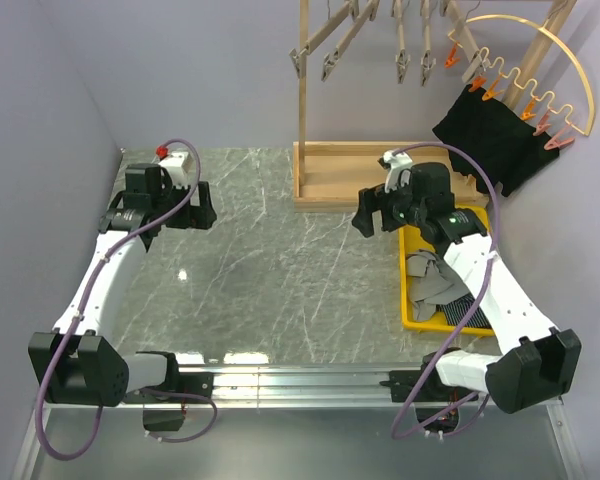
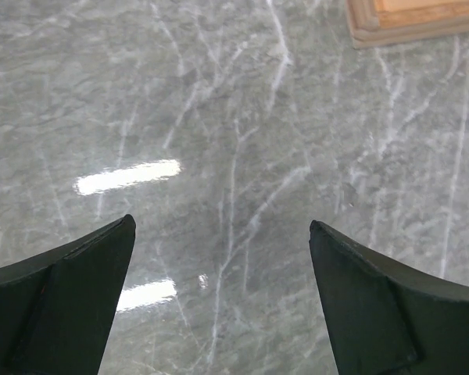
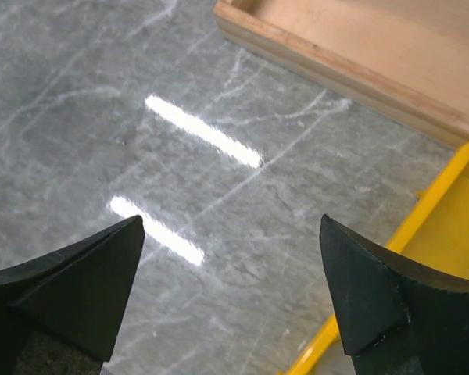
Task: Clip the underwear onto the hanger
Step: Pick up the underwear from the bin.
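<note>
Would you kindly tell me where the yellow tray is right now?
In the top view, the yellow tray sits at the right side of the table, partly under the right arm, beside the base of the wooden stand.

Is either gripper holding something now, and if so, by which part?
Nothing is held. The left gripper and the right gripper are both open; only the table shows between their jaws.

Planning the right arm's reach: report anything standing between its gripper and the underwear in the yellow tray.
Nothing separate does. The open right gripper hangs over the table beside the yellow tray; only the tray's low wall lies between it and the grey underwear.
</note>
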Motion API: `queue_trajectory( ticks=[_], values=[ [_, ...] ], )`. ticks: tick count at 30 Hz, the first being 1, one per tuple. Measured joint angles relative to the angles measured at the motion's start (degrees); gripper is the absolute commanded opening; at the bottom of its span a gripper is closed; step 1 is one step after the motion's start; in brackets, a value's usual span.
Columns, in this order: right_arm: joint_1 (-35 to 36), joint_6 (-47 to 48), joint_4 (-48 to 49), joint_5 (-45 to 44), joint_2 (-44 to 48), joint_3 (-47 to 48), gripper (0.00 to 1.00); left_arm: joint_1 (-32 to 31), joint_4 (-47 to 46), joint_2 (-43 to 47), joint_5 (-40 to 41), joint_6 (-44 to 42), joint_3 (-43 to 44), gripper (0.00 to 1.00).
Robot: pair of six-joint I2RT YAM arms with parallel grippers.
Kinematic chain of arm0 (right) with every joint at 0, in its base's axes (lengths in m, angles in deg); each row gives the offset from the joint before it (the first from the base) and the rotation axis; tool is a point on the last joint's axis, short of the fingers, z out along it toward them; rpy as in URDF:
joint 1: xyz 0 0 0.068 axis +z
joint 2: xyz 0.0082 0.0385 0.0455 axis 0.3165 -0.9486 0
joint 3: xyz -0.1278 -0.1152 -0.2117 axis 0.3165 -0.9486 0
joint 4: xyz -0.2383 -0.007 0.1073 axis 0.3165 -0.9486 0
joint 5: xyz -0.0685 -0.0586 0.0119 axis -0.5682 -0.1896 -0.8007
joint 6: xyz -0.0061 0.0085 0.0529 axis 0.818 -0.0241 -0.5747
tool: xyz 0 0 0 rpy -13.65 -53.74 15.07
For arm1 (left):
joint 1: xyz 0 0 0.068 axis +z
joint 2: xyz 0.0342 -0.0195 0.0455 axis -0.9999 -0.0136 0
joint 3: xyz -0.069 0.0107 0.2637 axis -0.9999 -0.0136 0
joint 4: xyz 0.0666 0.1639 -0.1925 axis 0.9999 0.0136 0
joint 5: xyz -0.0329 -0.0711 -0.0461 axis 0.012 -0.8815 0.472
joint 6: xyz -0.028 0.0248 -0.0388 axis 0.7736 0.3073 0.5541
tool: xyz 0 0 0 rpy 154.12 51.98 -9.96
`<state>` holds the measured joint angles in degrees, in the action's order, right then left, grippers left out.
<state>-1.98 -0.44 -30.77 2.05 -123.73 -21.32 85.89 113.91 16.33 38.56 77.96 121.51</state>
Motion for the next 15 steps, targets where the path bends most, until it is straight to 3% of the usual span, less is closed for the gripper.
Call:
queue_trajectory(
  ticks=[4, 15],
  values=[
    [-2.8, 2.9, -4.6, 2.2, 1.2, 0.4, 1.0, -0.1, 1.6, -1.2, -3.2, -0.6, 2.3, 0.99],
    [-19.8, 16.2, -19.2, 5.7, 3.1, 4.2, 1.0, -0.1, 3.3, -2.8, -8.9, -2.3, 6.6, 0.99]
  ],
)
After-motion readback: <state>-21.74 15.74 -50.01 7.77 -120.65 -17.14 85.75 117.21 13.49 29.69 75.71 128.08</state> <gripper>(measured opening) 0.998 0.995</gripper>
